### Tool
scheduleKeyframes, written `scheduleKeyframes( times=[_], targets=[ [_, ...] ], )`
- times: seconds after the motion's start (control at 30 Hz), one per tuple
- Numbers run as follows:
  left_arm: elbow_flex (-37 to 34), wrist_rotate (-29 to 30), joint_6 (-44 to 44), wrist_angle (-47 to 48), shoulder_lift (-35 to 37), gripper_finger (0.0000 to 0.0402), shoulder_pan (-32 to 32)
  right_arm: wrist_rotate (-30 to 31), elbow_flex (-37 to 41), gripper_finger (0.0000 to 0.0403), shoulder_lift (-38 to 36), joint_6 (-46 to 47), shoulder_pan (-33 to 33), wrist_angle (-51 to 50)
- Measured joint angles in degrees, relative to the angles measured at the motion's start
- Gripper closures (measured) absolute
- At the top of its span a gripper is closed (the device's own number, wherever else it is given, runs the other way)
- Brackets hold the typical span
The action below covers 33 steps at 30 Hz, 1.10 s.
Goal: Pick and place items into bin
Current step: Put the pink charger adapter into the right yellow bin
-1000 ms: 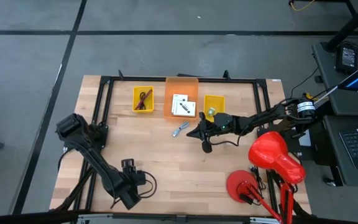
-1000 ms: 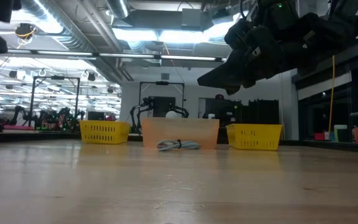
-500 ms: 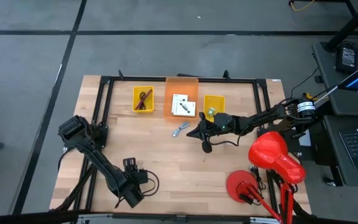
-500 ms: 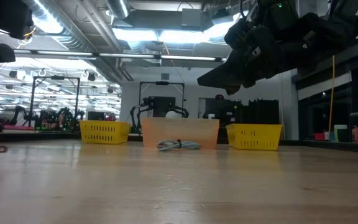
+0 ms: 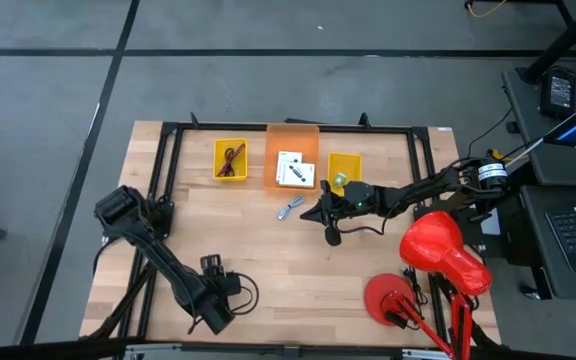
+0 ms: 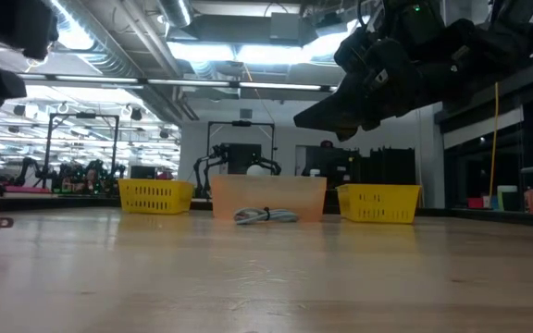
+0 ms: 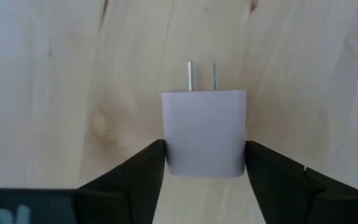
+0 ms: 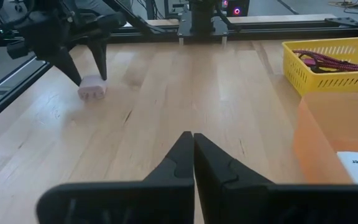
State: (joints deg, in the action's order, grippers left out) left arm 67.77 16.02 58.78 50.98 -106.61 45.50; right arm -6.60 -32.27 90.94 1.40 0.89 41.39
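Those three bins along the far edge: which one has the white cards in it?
The middle, orange bin holds the white cards. The left yellow bin holds a maroon cord; the right yellow bin holds only a small greenish item.
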Motion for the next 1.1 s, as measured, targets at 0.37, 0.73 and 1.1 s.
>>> scheduleKeyframes(
  times=[0.37, 0.73, 1.1],
  targets=[
    [0.2, -2.1, -0.5, 0.0, -2.7, 0.0186, -0.2, 0.0, 0.0, 0.0402, 0.0, 0.0, 0.0, 0.1],
    [-0.1, -0.9, -1.5, 0.2, -1.9, 0.0209, -0.2, 0.0, 0.0, 0.0402, 0.0, -0.1, 0.0, 0.2],
    [2.0, 1.0, -5.3, 2.8, -1.8, 0.0209, -0.6, 0.0, 0.0, 0.0402, 0.0, 0.0, 0.0, 0.2]
  ],
)
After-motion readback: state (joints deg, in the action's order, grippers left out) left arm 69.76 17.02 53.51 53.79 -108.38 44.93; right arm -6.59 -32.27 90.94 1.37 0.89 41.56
